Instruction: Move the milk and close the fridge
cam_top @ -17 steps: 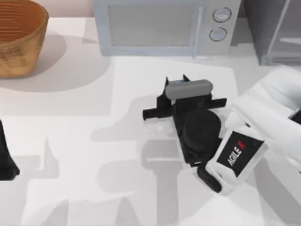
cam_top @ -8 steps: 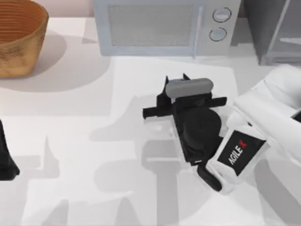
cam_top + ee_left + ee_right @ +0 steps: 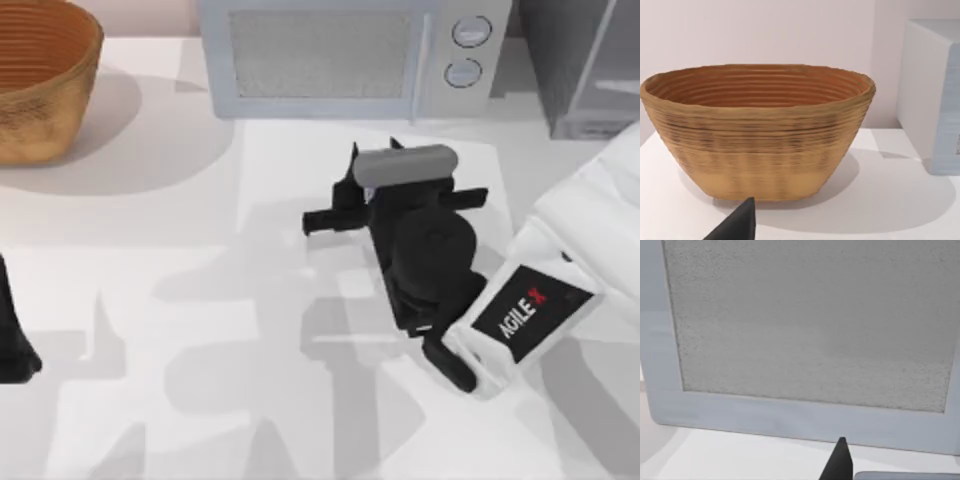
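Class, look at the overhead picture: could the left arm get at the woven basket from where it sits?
Probably yes. The left arm sits at the table's left edge, the basket stands in the far left corner, and only bare table lies between them.

— What are we looking at down here?

— We see a white table [image 3: 150, 300], with grey shadows across its bare middle and lower parts.

— And what sits on it?

— At the upper left of the top view we find a woven basket [image 3: 40, 75]. Along the top edge stands a light grey microwave [image 3: 350, 55] with two round dials, and in the upper right corner the fridge [image 3: 585, 65].
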